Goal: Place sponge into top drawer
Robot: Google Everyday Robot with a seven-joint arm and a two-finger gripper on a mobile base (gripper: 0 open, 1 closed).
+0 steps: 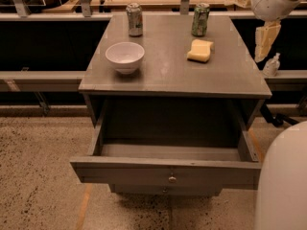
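The pale yellow sponge (200, 50) lies on the grey cabinet top (168, 75), at the back right, just in front of a green can. The top drawer (168, 172) is pulled out towards me, with its small brass knob at the centre of its front. Nothing shows inside it. My gripper (265, 44) hangs pointing down from the white arm at the upper right. It is beyond the cabinet's right edge, to the right of the sponge and apart from it. It holds nothing.
A white bowl (124, 56) sits on the top at the left. A silver can (135, 19) and a green can (200, 19) stand at the back. A small bottle (271, 65) stands right of the cabinet. My white base (283, 186) fills the lower right.
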